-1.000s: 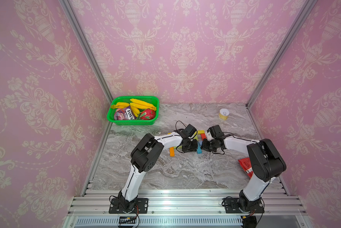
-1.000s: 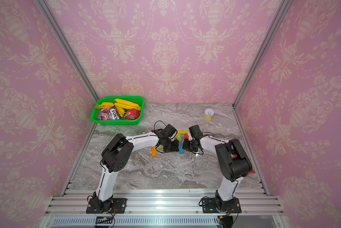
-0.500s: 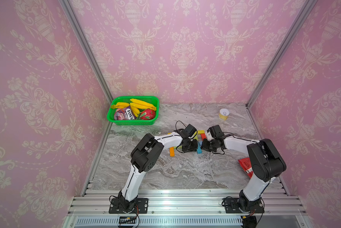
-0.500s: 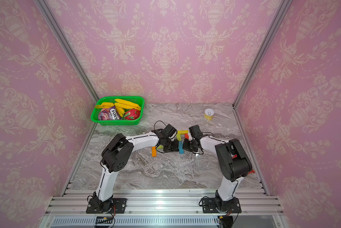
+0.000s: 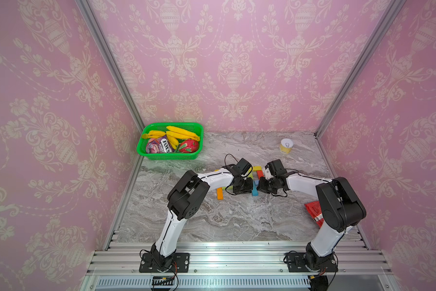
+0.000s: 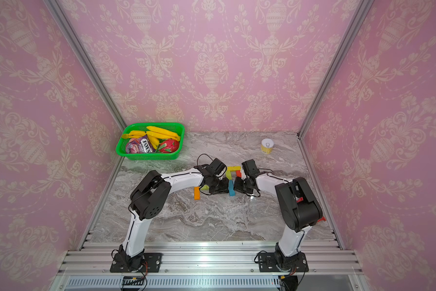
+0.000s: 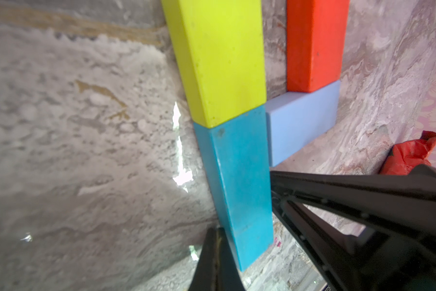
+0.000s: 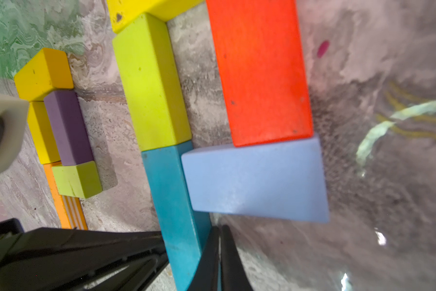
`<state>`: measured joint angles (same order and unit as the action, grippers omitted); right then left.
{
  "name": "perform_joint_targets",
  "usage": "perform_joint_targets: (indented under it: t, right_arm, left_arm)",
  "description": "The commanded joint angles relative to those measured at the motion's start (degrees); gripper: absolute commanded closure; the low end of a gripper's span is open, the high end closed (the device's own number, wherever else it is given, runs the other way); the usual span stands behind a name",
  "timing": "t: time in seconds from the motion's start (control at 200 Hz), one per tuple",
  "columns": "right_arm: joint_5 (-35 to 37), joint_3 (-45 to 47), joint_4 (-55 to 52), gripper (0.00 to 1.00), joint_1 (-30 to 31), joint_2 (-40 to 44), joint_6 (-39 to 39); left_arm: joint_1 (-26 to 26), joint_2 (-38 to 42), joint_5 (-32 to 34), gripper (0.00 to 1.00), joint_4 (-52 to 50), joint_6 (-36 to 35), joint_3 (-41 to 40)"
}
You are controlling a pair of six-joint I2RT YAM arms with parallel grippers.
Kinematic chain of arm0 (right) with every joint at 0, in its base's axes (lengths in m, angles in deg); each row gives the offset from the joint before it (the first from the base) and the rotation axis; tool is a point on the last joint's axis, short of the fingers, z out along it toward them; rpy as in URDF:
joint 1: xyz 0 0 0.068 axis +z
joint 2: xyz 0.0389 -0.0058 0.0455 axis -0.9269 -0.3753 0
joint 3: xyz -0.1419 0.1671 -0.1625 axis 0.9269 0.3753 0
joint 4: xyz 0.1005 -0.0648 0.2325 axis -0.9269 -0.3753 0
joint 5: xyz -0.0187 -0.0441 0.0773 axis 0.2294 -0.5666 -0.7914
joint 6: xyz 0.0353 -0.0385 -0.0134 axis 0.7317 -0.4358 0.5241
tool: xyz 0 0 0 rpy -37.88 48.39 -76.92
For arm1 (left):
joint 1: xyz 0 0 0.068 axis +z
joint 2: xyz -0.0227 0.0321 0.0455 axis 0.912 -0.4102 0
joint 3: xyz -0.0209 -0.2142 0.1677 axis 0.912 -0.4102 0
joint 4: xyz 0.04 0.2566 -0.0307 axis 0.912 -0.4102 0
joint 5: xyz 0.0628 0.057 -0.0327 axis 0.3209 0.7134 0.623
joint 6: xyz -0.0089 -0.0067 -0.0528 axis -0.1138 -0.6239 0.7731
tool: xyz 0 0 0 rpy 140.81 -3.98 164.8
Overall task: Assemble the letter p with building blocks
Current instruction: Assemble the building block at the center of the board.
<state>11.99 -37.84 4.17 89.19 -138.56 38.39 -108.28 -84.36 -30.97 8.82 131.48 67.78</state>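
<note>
The building blocks lie flat on the marble. A lime green block and a teal block form one line. A yellow block, a red block and a light blue block close a loop beside it. My left gripper is shut and empty, its tip against one long side of the teal block. My right gripper is shut and empty against the opposite side. In both top views the teal block shows between the two wrists.
Blocks forming another letter p lie left of the figure: yellow, purple, small lime, orange. A green basket with bananas stands at the back left. A small can sits back right, a red packet under the right arm.
</note>
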Motion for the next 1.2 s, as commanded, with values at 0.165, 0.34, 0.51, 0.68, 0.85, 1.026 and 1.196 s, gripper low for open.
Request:
perform_joint_targets:
  t: [0.165, 0.34, 0.51, 0.68, 0.85, 1.026, 1.196]
  right_arm:
    - [1.1, 1.4, -3.7, 0.91, -0.3, 0.5, -1.5]
    - [1.3, 1.8, -3.6, 0.90, -0.3, 3.2, -2.0]
    - [3.4, 2.1, -4.3, 0.90, -0.4, 9.5, -2.8]
    - [6.9, 1.1, -6.5, 0.80, -1.1, 17.5, -4.1]
    - [9.7, -0.2, -9.1, 0.48, -5.2, 22.5, -5.0]
    - [10.0, -2.9, -10.9, 0.19, -9.0, 22.1, -7.4]
    - [8.6, -3.7, -10.4, 0.19, -10.5, 19.1, -8.1]
  left_arm:
    - [-0.3, -0.9, 2.6, 1.00, -1.1, 0.2, 0.4]
    - [-0.1, 3.1, 9.2, 1.00, -4.9, -2.0, -0.9]
    - [-0.1, 9.8, 19.2, 0.95, -8.6, -5.9, -1.0]
    - [0.0, 21.0, 26.0, 0.87, -2.1, -9.6, -6.2]
    - [2.5, 32.7, 31.4, 0.70, 2.6, -15.9, -11.4]
    - [6.9, 43.0, 31.9, 0.48, 5.4, -21.3, -17.1]
    - [11.7, 47.1, 29.3, 0.34, 2.2, -24.2, -19.2]
